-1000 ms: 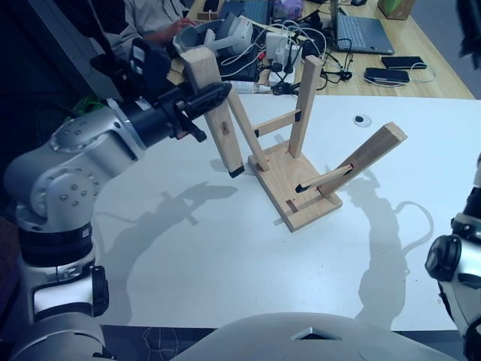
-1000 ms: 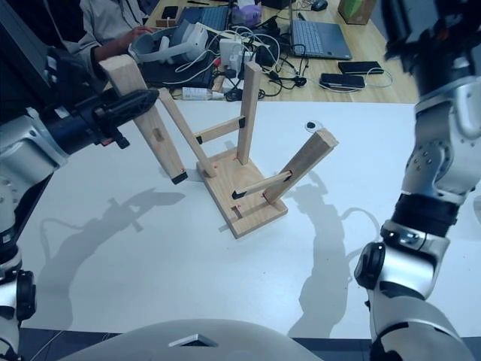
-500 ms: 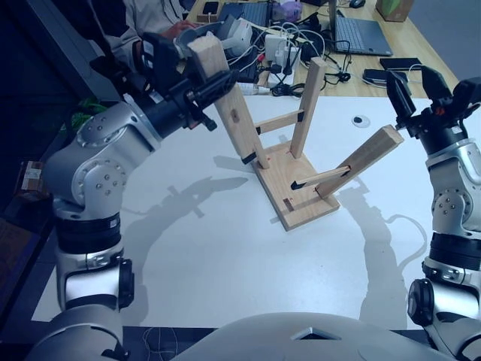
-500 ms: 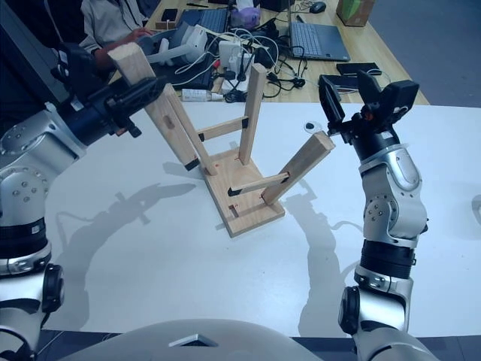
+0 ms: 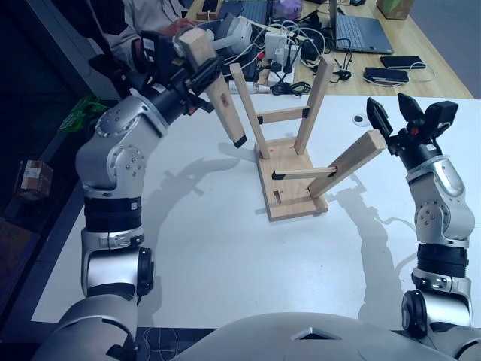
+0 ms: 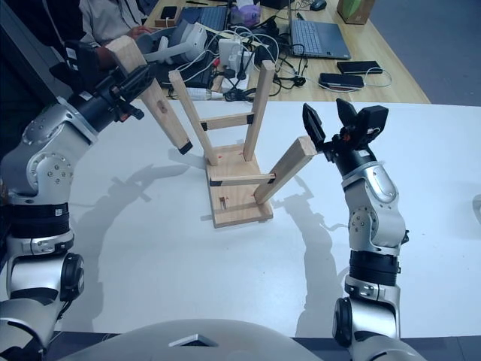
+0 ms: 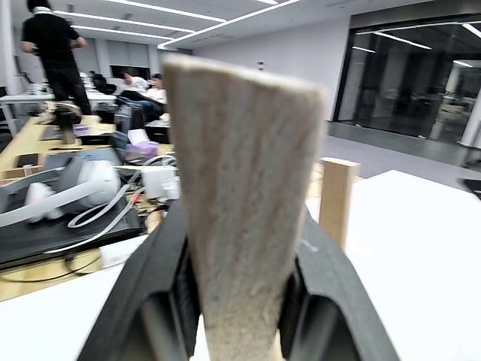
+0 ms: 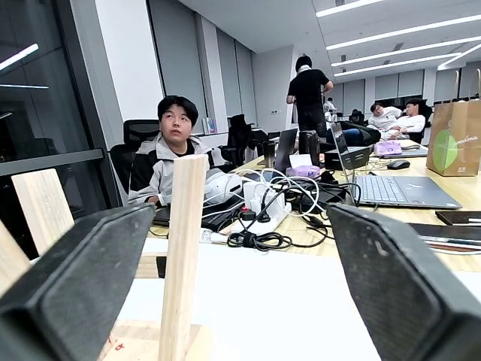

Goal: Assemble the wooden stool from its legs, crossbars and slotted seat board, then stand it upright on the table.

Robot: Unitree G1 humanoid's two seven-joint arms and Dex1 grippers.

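Where the desk point(image 5: 225, 248) gives room: white surface runs from the seat board out to the left edge below the left arm, forward to the near edge, and on to the right past the tilted leg.
Far edge: cables point(image 5: 282, 53), a laptop point(image 5: 361, 30) and a phone point(image 5: 402, 62) crowd the wooden top behind; a dark disc point(image 5: 362, 119) lies on the desk near that edge.
Count, legs: four, with one loose and three on the board.
Count, crossbars: two.
Count, boards: one.
Left hand point(image 5: 201, 79): clamped on the loose leg point(image 5: 227, 113) near its upper end, raised over the desk's far left part.
Loose leg: pale wood, tilted, dark lower tip just beside the nearest upright leg.
Seat board point(image 5: 301, 204): pale, slotted, flat on mid desk.
Upright legs point(image 5: 252, 113): two, at the board's far end, joined by the upper crossbar point(image 5: 282, 115).
Tilted leg point(image 5: 347, 165): leans right from the board; the lower crossbar point(image 5: 301, 174) runs level from it.
Right hand point(image 5: 392, 119): fingers spread wide, holding nothing, just beside the tilted leg's top end.
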